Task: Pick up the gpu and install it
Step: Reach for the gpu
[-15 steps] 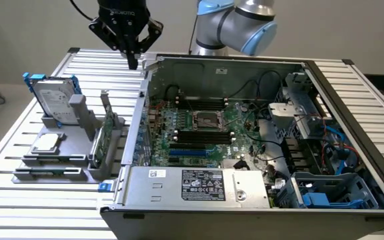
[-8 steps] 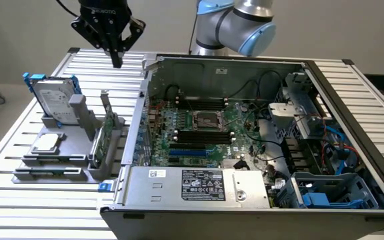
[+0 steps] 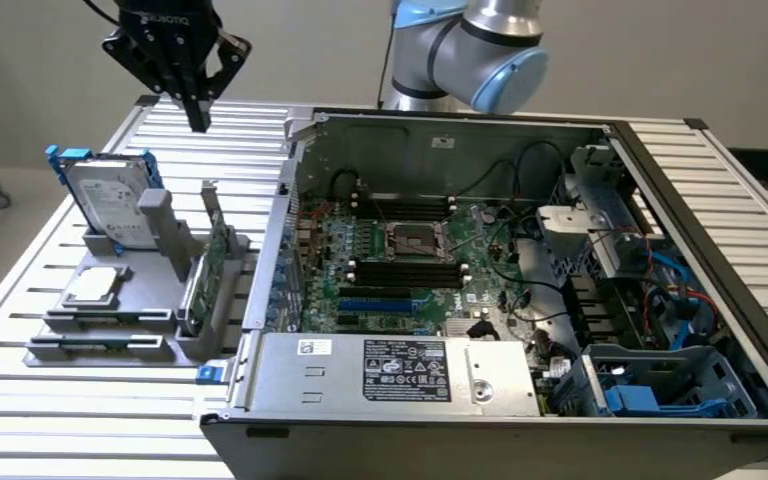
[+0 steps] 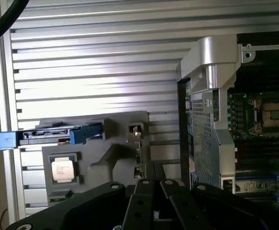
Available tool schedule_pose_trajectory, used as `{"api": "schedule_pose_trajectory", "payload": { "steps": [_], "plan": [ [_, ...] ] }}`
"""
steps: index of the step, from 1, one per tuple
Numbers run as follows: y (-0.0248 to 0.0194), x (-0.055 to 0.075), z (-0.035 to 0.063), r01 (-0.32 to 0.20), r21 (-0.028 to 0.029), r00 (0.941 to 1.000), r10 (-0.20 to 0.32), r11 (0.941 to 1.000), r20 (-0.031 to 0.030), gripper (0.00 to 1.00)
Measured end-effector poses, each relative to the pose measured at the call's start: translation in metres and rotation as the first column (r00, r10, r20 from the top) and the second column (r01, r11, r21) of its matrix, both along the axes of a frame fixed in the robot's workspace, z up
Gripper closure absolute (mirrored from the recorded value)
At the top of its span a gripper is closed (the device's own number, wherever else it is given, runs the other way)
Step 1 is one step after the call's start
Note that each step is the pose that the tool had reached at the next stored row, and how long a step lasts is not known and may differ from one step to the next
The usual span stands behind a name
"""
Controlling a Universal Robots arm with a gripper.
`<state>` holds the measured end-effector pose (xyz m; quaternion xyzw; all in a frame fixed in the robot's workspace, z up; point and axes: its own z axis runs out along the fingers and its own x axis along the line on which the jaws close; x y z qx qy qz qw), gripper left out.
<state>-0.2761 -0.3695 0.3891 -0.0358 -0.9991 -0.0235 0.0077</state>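
Gripper [image 3: 199, 122] jaws closed, empty, hovering high above the gray holder's edge. gpu [image 3: 208, 262] stands upright in its slot, hard drive [image 3: 111, 205] near. Risk: descending closed rams the card's top edge; misaligned, it clips the drive.

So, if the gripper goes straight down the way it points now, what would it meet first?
Probably the slatted table next to the grey holder where the gpu stands; depth is unclear, so perhaps the holder itself.
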Motion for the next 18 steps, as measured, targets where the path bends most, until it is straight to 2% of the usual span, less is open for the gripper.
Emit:
{"api": "schedule_pose_trajectory", "payload": {
  "steps": [3, 5, 10, 13, 14, 16, 18],
  "plan": [
    [0.0014, -0.0115, -0.0007, 0.000, 0.0001, 1.0000, 0.000, 1.0000, -0.0036, 0.89],
    [0.0014, -0.0132, -0.0016, -0.010, 0.0001, 0.9999, 0.010, 0.9999, -0.0079, 0.89],
    [0.0014, -0.0133, -0.0025, -0.094, -0.0014, 0.9954, 0.094, 0.9955, -0.0169, 0.89],
    [0.0014, -0.0133, -0.0025, -0.137, -0.0134, 0.9904, 0.137, 0.9905, -0.0193, 0.89],
    [0.0014, -0.0133, -0.0026, -0.149, -0.0192, 0.9887, 0.148, 0.9887, -0.0201, 0.89],
    [0.0017, -0.0133, -0.0029, -0.159, -0.0329, 0.9872, 0.159, 0.9867, -0.0169, 0.89],
    [0.0017, -0.0133, -0.0029, -0.160, -0.0331, 0.9871, 0.159, 0.9866, -0.0168, 0.89]
  ]
}}
